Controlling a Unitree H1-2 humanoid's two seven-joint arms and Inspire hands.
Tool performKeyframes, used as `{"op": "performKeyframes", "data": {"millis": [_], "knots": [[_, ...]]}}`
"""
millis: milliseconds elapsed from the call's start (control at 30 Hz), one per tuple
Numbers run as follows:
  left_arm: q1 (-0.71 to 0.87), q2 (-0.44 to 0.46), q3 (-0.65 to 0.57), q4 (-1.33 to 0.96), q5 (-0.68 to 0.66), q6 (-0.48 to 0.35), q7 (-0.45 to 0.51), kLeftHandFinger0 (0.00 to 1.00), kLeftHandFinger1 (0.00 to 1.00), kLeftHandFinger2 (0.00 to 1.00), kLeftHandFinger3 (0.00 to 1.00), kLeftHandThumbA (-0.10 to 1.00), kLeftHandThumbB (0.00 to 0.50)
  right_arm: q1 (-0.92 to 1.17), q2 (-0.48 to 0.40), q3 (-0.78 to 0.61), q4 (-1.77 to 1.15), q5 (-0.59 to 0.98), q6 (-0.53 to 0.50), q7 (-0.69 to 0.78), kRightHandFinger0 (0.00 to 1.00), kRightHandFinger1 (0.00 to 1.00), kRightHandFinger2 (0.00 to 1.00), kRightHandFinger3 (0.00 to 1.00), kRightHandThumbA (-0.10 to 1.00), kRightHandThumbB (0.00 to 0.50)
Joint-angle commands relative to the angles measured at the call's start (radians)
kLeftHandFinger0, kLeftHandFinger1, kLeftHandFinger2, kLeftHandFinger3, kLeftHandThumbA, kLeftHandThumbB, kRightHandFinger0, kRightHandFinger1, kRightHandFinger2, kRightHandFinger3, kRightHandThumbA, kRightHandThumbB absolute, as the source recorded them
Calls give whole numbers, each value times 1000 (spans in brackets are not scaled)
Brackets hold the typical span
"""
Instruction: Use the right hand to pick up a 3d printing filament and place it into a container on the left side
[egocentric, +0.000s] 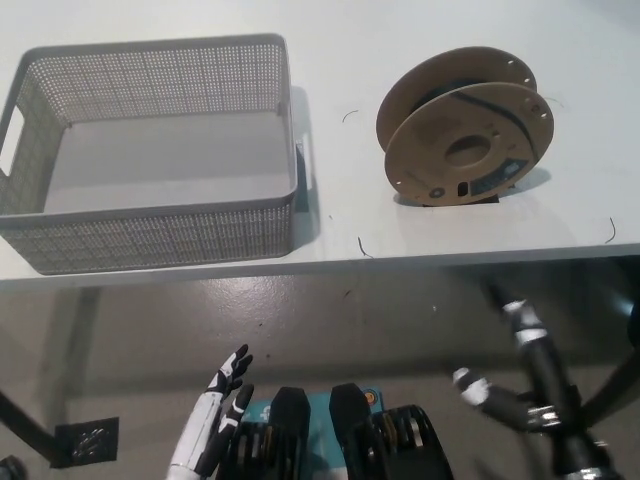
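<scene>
A brown cardboard filament spool (465, 128) wound with dark filament stands upright on its rims on the white table, its round face with a central hub hole turned toward the camera. A grey perforated plastic basket (150, 235) with handle cutouts sits empty, well apart on its left.

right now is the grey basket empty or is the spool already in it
Empty: the grey basket shows only bare floor; the spool stands outside, to its right.

A white table (480, 235) spans the upper view; below its front edge lies grey, dimly lit floor (300, 320)
</scene>
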Motion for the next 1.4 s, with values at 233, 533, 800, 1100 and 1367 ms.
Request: {"op": "performKeyframes", "data": {"millis": [233, 533, 800, 1100, 1367], "knots": [[-22, 24, -12, -45, 16, -58, 43, 1000, 1000, 1000, 1000, 1000, 204, -200, -275, -160, -316, 137, 212, 117, 1000, 1000, 1000, 1000, 798, 249], [-35, 42, -13, -39, 11, -58, 35, 1000, 1000, 1000, 1000, 1000, 190, -541, -616, -154, -185, 221, 488, 312, 1000, 1000, 1000, 1000, 1000, 451], [-20, 41, -27, -38, 17, -58, 30, 1000, 1000, 1000, 1000, 1000, 199, -957, -739, 50, 33, 206, 809, 591, 1000, 1000, 1000, 1000, 966, 361], [2, 38, -32, -40, 30, -58, 19, 1000, 1000, 1000, 1000, 1000, 155, -1211, -665, 233, 322, 112, 796, 732, 1000, 1000, 1000, 1000, 1000, 300], [12, 31, -23, -40, 34, -55, 7, 1000, 1000, 1000, 1000, 1000, 107, -1378, -557, 395, 573, 37, 722, 825, 1000, 1000, 1000, 1000, 1000, 413]]}}
